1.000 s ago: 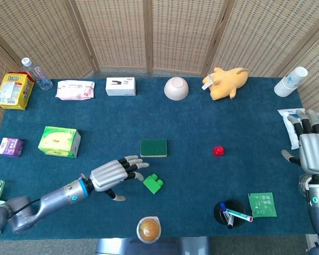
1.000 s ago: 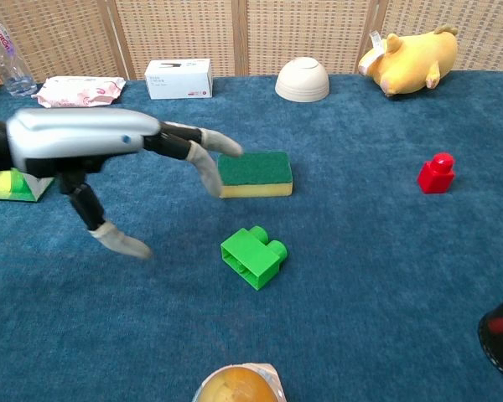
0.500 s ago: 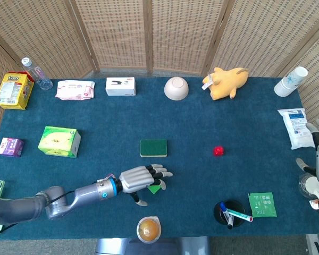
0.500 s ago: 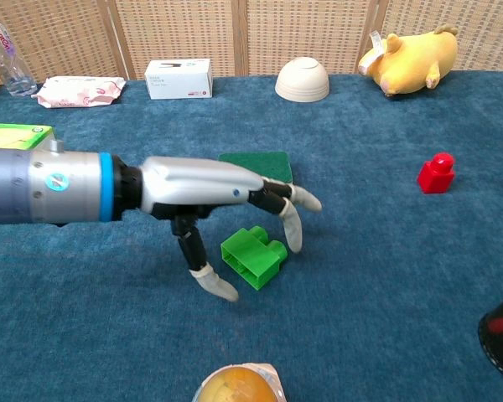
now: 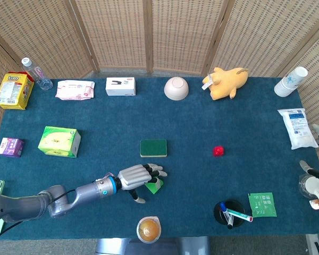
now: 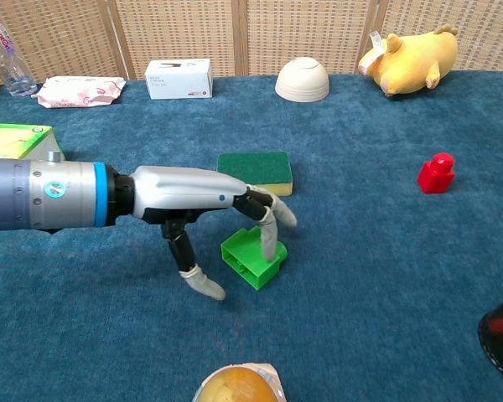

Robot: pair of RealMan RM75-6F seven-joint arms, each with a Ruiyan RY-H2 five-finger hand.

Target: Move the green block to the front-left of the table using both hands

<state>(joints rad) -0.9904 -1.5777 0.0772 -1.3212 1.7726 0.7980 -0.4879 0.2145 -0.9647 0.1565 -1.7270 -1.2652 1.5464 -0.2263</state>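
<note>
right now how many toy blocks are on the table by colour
green block: 1, under the left hand
red block: 1
total: 2

open carpet front-left of the green block (image 6: 253,260) — sponge (image 6: 254,171) just behind

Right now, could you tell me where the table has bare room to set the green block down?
Front-left is free: bare cloth between the green tissue box, the purple box and the left hand, whose arm crosses it. Cloth between the sponge and red block is also bare. The front-right, around the pen cup, is crowded.
</note>
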